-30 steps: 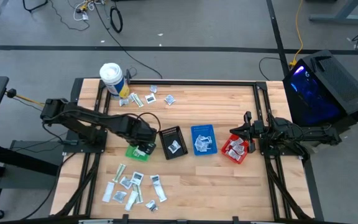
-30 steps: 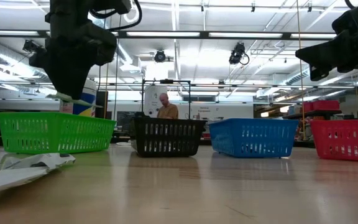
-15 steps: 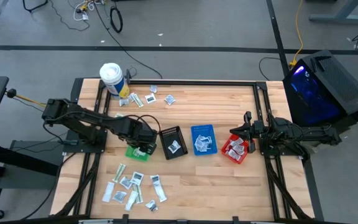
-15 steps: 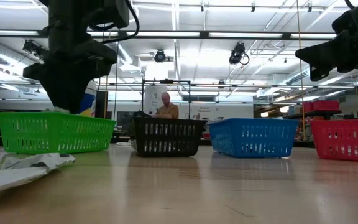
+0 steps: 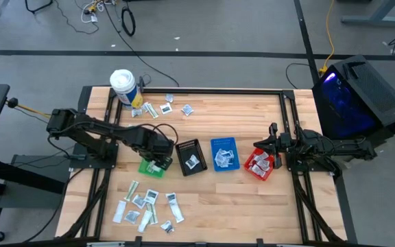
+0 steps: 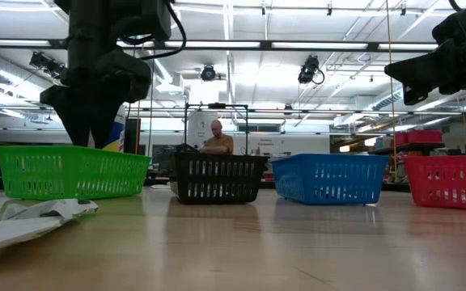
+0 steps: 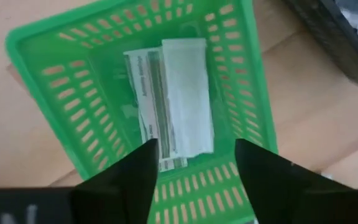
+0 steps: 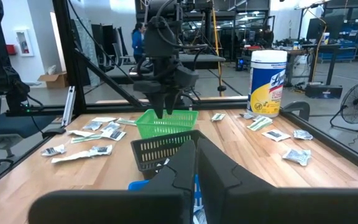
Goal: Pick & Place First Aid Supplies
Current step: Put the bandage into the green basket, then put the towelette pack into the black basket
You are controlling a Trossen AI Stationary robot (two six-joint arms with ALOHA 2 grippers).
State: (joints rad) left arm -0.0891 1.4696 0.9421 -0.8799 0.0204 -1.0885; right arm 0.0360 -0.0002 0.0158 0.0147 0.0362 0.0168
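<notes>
**Left claw open over the green bin, packet lying inside**

Left gripper (image 7: pixel 194 163) hanging directly above the green bin (image 5: pixel 149 167), fingers (image 7: pixel 129 177) spread apart, nothing between them. Lying flat on the bin floor below: a white strip packet (image 7: pixel 174 102) with greenish print along one side, free of the claw. Seen at table height as a dark wedge (image 6: pixel 95 121) pointing down just above the bin's rim (image 6: pixel 71 171).

Right gripper (image 8: pixel 196 171) parked at the right edge of the table, above the red bin (image 5: pixel 260 165), fingers pressed together, holding nothing.

Standing in a row across the middle of the table: green bin, black bin (image 5: pixel 191 157), blue bin (image 5: pixel 224 154), red bin, with white packets showing in the black, blue and red ones. More sachets scattered loose in a cluster (image 5: pixel 146 208) near the front left of the table, and a few more (image 5: pixel 158 108) along the far side beside a white tub (image 5: pixel 123 87). A person (image 6: pixel 215 137) visible in the room beyond the table.
</notes>
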